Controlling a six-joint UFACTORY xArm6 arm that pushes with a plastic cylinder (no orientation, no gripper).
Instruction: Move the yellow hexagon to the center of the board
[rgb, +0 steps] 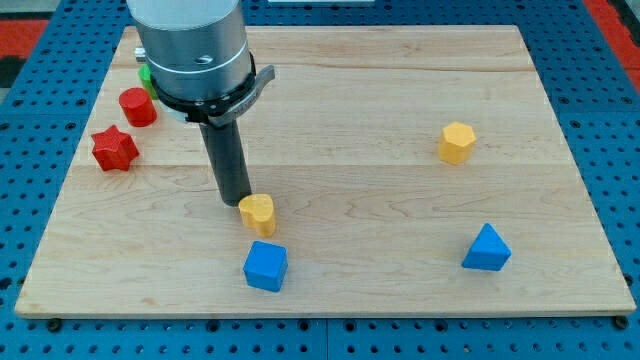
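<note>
Yellow hexagon (456, 142) is what the job turns on, and it sits untouched well off to the view's right of my tip (237, 203), a little nearer the view's top, with bare wood between them. Taking my tip as the landmark: it is a plain rod with nothing to open or close, its lower end down at the board (400, 260), and it holds nothing. A second yellow block (258, 213), rounded and heart-like in outline, lies just to the tip's right and slightly toward the view's bottom, so close that I cannot tell whether they touch. Further toward the view's bottom and a little right of the tip stands the blue cube (266, 266), just beside that yellow block. The blue triangular block (487, 248) lies far to the tip's right and lower. Out to the tip's left and toward the view's top sit the red star (114, 148) and, higher, the red cylinder (138, 106); a green block (146, 73) peeks out beside the arm's housing, its shape hidden.

By my judgement the task is barely begun: the hexagon stands right of the board's middle, nothing is pressing on it, and the tip would need to come round to its far right side before pushing it leftward.
</note>
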